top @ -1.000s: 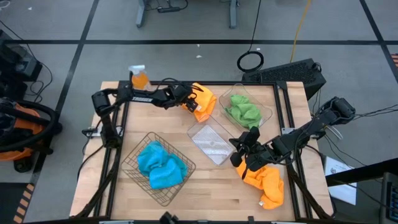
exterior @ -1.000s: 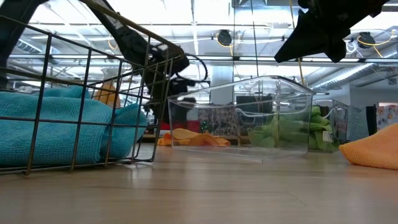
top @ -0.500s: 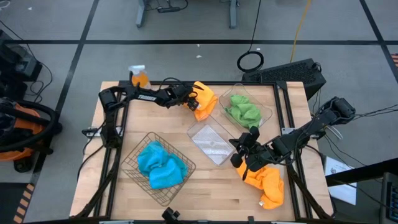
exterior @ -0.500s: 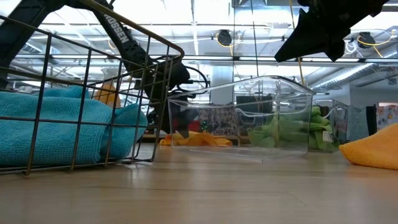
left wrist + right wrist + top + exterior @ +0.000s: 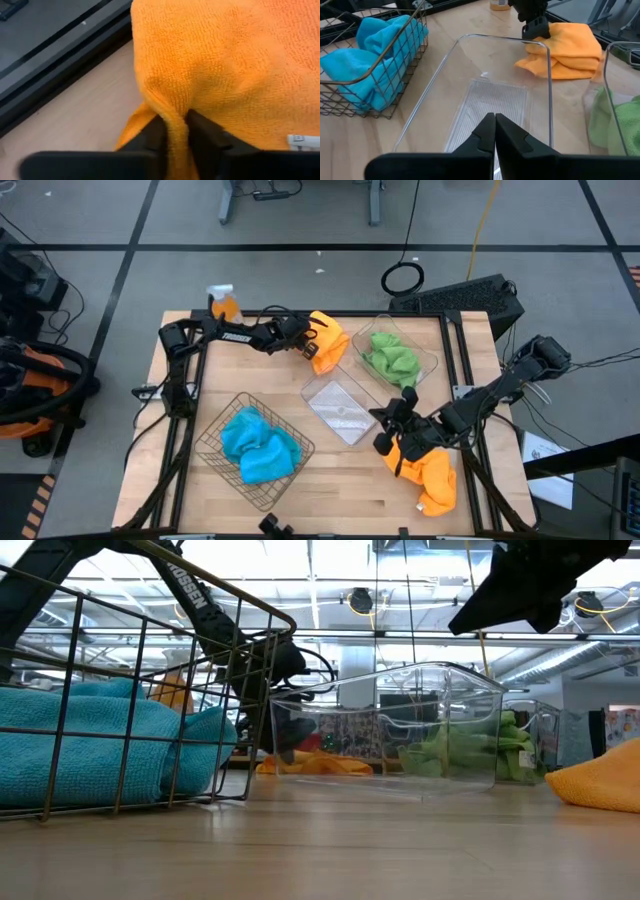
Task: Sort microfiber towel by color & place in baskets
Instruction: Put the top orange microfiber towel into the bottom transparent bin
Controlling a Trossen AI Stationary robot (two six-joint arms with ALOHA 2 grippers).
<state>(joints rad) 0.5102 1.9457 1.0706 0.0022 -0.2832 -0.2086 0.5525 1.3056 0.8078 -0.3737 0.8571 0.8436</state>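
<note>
A: Wire-mesh basket (image 5: pixel 254 448), high view: two blue towels (image 5: pixel 258 444) bunched inside. Middle clear tub (image 5: pixel 340 409) holds no cloth. Far clear tub (image 5: pixel 398 352) has the green towels (image 5: pixel 391 357).

B: Orange ones?

A: Both on bare table (image 5: pixel 183 420). One orange towel (image 5: pixel 326 340) by the far edge, left gripper (image 5: pixel 303 347) at its near-left edge. Second orange towel (image 5: pixel 427 473) near the right front, right gripper (image 5: pixel 385 432) over its left end, beside the middle tub.

B: Low view?

A: Blue cloth behind the mesh on the left, clear tub in the centre, green showing through it from the tub behind. Right arm dark at top right; can't judge its height above the table from here.

B: Left wrist?

A: Fingers (image 5: pixel 206 138) pinching a raised fold of the orange towel, nearly together.

B: Right wrist?

A: Fingers (image 5: pixel 482 131) pressed together, nothing between them, pointing into the empty tub. Orange spray bottle (image 5: pixel 224 303) stands at the far-left corner.
</note>
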